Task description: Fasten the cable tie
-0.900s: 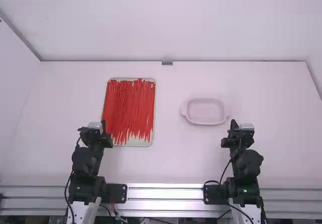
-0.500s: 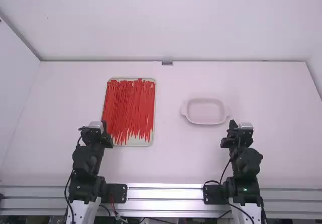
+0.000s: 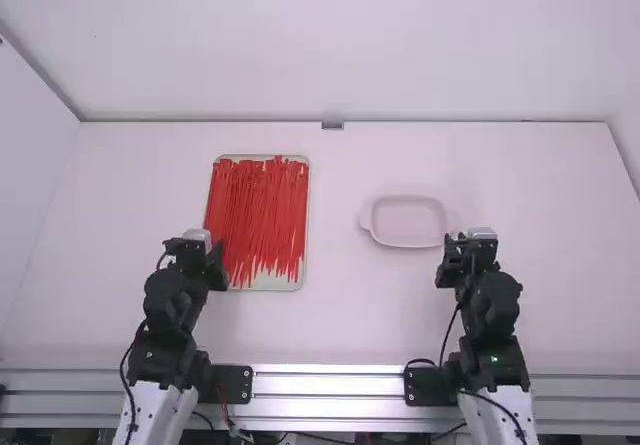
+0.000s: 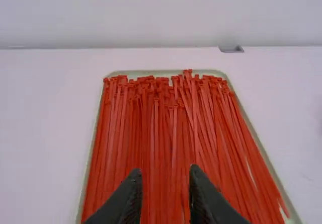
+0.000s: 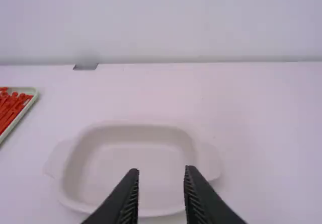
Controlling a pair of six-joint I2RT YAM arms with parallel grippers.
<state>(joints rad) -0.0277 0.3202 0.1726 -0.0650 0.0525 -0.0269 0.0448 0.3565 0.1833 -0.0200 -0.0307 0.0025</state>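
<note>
A dense pile of red cable ties [image 3: 258, 215] lies in a pale rectangular tray [image 3: 272, 284] left of the table's middle. My left gripper [image 3: 212, 263] hovers at the tray's near left corner. Seen from the left wrist, the gripper [image 4: 164, 169] is open and holds nothing, with the ties [image 4: 171, 123] spread out beyond it and the tray rim [image 4: 126, 73] at their far end. My right gripper [image 3: 452, 255] stands just before the near right edge of an empty white dish [image 3: 405, 222]. In the right wrist view it [image 5: 161, 170] is open and empty over the dish [image 5: 131, 158].
A small grey fitting [image 3: 332, 123] sits where the table's far edge meets the back wall. White walls close the table at the left and back. Bare tabletop lies between the tray and the dish and along the near edge.
Both arms have leaned forward, up the picture. The left gripper has come closer to the tray's near corner, and the right gripper closer to the dish.
</note>
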